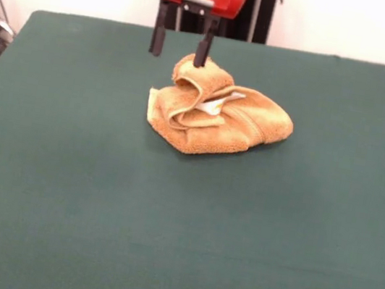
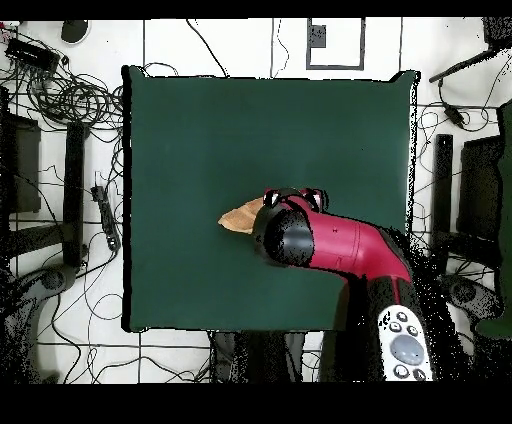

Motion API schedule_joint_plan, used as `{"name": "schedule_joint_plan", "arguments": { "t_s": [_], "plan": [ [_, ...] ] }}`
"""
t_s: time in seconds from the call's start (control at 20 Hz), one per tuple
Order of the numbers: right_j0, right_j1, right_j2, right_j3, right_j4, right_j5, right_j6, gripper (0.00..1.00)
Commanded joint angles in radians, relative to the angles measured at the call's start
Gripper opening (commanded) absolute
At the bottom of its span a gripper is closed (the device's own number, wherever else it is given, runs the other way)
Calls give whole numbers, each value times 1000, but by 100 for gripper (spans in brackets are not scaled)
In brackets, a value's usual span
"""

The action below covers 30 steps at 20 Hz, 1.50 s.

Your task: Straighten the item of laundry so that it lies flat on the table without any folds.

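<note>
The golden-orange towel (image 1: 219,116) lies crumpled in a folded heap on the far middle of the dark green table (image 1: 176,245). Its small white tag (image 1: 217,103) shows among the folds. My gripper (image 1: 180,49) hangs over the heap's far left part, open, with its two black fingers spread apart. One fingertip (image 1: 201,59) only overlaps the top fold in the front view, well above the towel, and the other hangs over bare table. In the overhead view the red arm (image 2: 340,245) covers most of the towel (image 2: 240,216); only one corner sticks out.
The table (image 2: 200,130) is far bigger than the towel, with green felt on all sides of the heap. Cables and equipment (image 2: 70,100) lie on the floor around the table.
</note>
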<state>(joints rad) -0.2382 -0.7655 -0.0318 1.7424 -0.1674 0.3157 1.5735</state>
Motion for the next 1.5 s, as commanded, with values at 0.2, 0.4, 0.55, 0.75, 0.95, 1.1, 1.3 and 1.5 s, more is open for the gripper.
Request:
{"name": "schedule_joint_plan", "arguments": {
  "t_s": [0.2, 0.4, 0.55, 0.75, 0.95, 1.1, 1.3, 1.5],
  "plan": [
    [72, 44, 131, 116, 14, -108, 174, 100],
    [78, 72, 127, 112, 24, -131, 186, 100],
    [93, 77, 120, 115, 33, -137, 195, 100],
    [164, 107, 18, 68, 41, -115, 227, 100],
    [199, 143, -51, 15, 46, -83, 230, 100],
    [213, 139, -80, 14, 51, -70, 229, 100],
    [201, 87, -97, 33, 45, -26, 199, 100],
    [177, 40, -96, 39, 36, 9, 160, 100]
  ]
}}
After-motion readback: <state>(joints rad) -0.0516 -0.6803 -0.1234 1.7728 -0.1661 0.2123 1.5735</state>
